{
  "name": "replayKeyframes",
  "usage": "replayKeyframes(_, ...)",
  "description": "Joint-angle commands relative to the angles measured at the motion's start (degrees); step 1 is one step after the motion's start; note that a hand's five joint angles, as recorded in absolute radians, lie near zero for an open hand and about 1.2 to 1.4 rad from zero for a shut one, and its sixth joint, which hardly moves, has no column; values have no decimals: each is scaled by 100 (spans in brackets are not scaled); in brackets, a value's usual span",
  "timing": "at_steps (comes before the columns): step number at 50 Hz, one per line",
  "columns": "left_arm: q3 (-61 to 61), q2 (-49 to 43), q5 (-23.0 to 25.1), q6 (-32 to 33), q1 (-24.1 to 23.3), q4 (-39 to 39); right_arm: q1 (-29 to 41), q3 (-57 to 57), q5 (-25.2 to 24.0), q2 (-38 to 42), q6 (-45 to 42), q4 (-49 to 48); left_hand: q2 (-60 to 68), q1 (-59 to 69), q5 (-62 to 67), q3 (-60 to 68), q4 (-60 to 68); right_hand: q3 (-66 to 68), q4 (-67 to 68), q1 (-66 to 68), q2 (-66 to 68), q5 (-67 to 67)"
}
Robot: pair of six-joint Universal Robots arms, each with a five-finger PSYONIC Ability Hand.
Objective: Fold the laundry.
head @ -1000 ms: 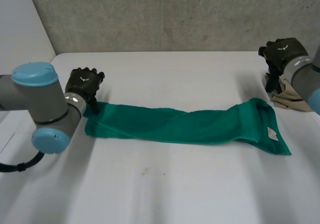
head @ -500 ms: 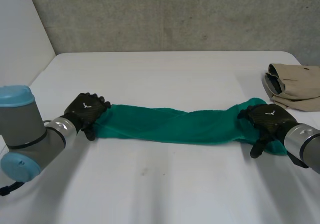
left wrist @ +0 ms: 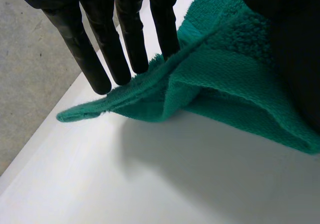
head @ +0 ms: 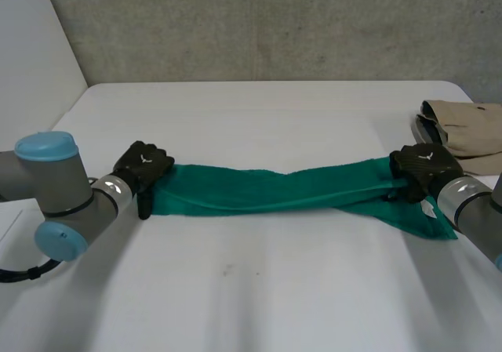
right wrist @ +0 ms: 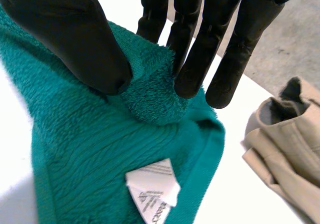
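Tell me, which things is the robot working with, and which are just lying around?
In the job: the green towel, pinched at one end by the left hand and at the other end by the right hand.

Just lying about for now: the beige clothes beside the right hand, not held, on the white table.

One green towel (head: 267,191) lies on one white table (head: 251,289). Two black hands are at the towel: the left hand (head: 143,166) at one end and the right hand (head: 423,164) at the other. One beige garment (head: 471,128) sits near the towel's right-hand end. One white label (right wrist: 152,186) is on the towel.
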Motion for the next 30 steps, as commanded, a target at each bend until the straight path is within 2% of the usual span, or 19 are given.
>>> replayKeyframes(1,184,-188,23,3,-1,-1,-1,43,11,-466,6,117,1416,1368,2922,1438,1413,1235,1195,2452,1267,1395)
replayKeyframes(4,271,-197,23,-6,-1,-1,8,-1,11,-519,-11,205,2105,2056,3610,2126,2102,1235,1195,2452,1267,1395)
replayKeyframes(7,272,-180,23,-15,-19,-10,17,-18,11,-519,-11,284,2108,2059,3614,2129,2105,1235,1195,2452,1267,1395)
replayKeyframes(16,-9,267,-38,-24,-282,-159,78,17,-16,-510,-55,583,444,396,1950,466,442,1235,1195,2452,1267,1395)
replayKeyframes(23,-352,875,-20,-59,-335,-405,114,34,-33,-519,-46,627,22,-26,1528,44,19,1235,1195,2452,1267,1395)
replayKeyframes(30,-300,1103,-20,-419,-432,-485,114,17,-51,-536,-2,627,22,-27,1528,43,19,1235,1195,2452,1267,1395)
